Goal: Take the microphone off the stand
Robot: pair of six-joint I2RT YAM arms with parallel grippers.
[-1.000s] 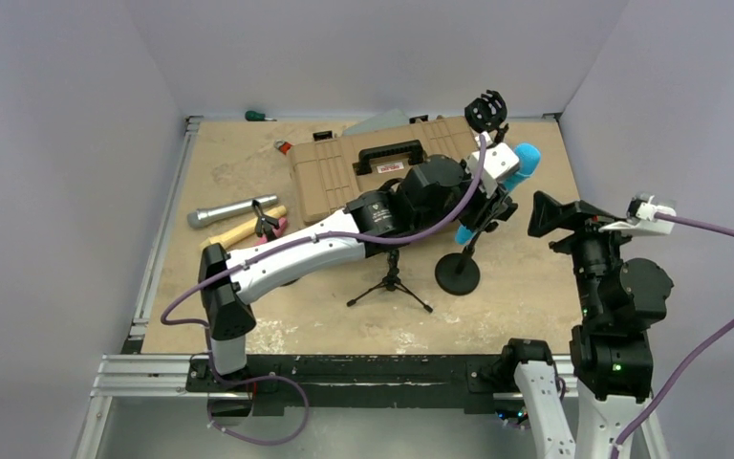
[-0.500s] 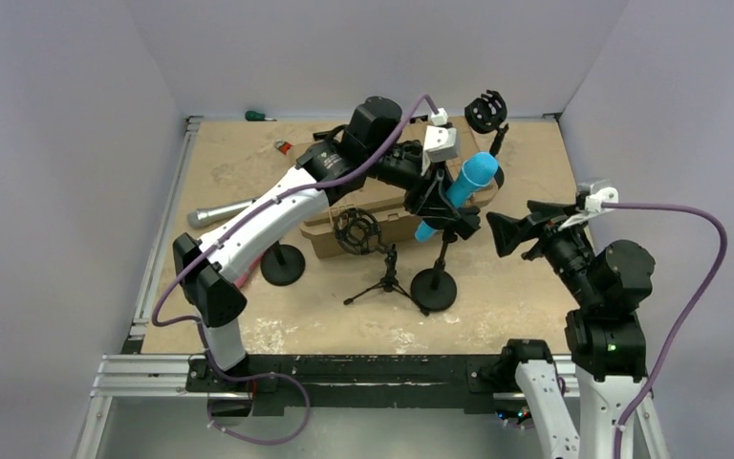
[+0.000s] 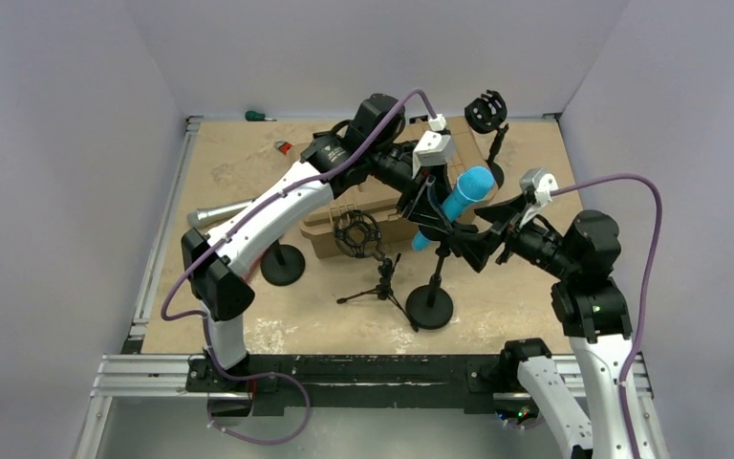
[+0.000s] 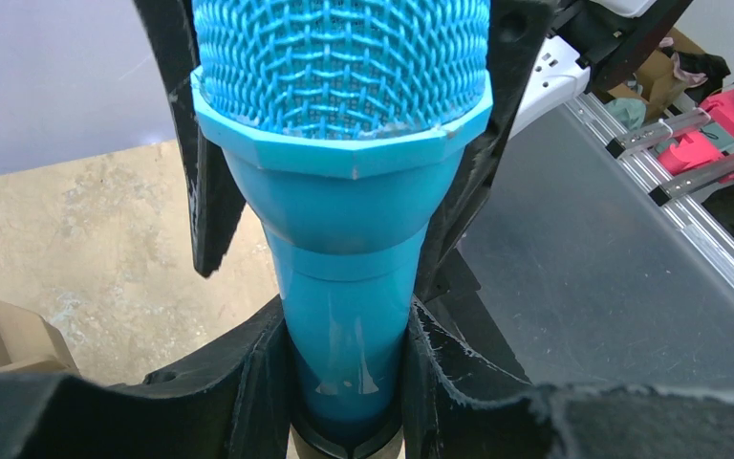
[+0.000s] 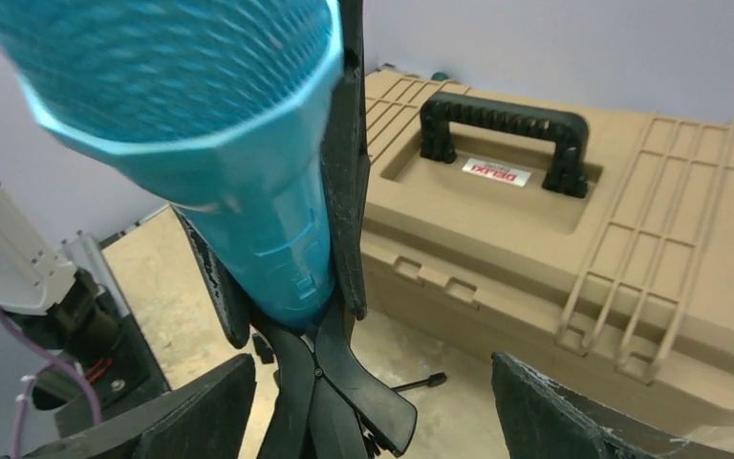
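The blue microphone (image 3: pixel 456 203) sits tilted in the black clip (image 3: pixel 437 241) of a stand with a round base (image 3: pixel 430 308). My left gripper (image 3: pixel 430 206) is shut on the microphone's body just above the clip. In the left wrist view the microphone (image 4: pixel 344 191) fills the frame between the left gripper's (image 4: pixel 344 382) pads. My right gripper (image 3: pixel 475 244) is open beside the clip. In the right wrist view the right gripper (image 5: pixel 373 411) straddles the clip (image 5: pixel 334 382) without touching it, below the microphone (image 5: pixel 220 143).
A tan toolbox (image 3: pixel 330 234) lies behind the stand and also shows in the right wrist view (image 5: pixel 583 220). A shock mount on a tripod (image 3: pixel 356 232) stands left of the stand. Another round base (image 3: pixel 282 265), a silver microphone (image 3: pixel 215 212) and a back shock mount (image 3: pixel 485 110) are around.
My right gripper has swung left and now straddles the stand's clip. My left gripper keeps its hold on the microphone; the stand has shifted slightly toward the near edge.
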